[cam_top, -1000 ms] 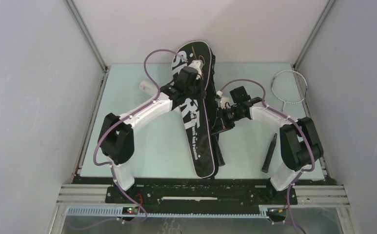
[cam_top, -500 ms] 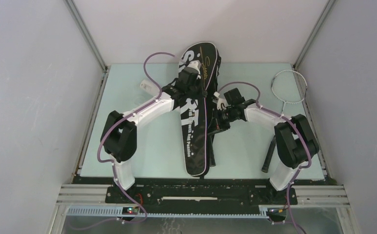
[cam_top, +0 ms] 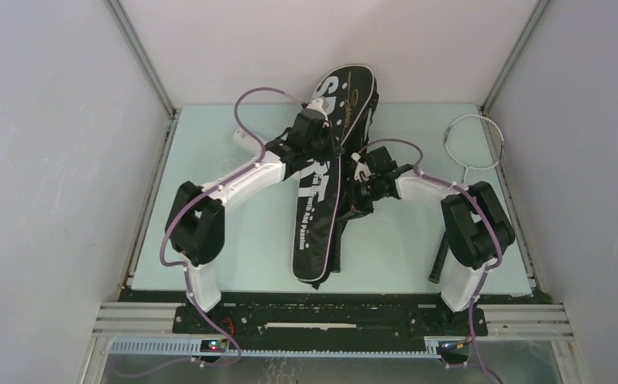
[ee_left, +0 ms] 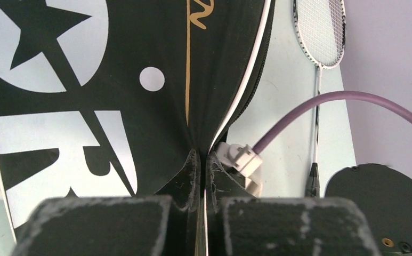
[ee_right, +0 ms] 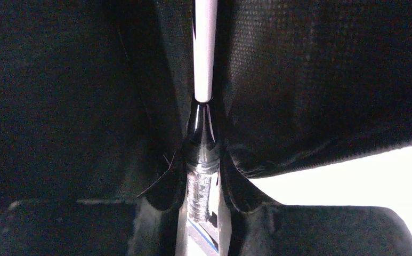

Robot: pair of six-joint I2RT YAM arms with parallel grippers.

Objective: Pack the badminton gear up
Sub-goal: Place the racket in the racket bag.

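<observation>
Twice re-angled in a second, now tilts the bag head-right and foot-left, left gripper pressed together on its open edge. Means one racquet nearly sheathed inside that bag, right gripper pinching the handle. Leaves the second racquet right of the bag, unpacked.

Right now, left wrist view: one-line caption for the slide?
Left gripper clamped on the white-piped edge of the black bag; a silver-white racquet lies on the table beyond.
</observation>
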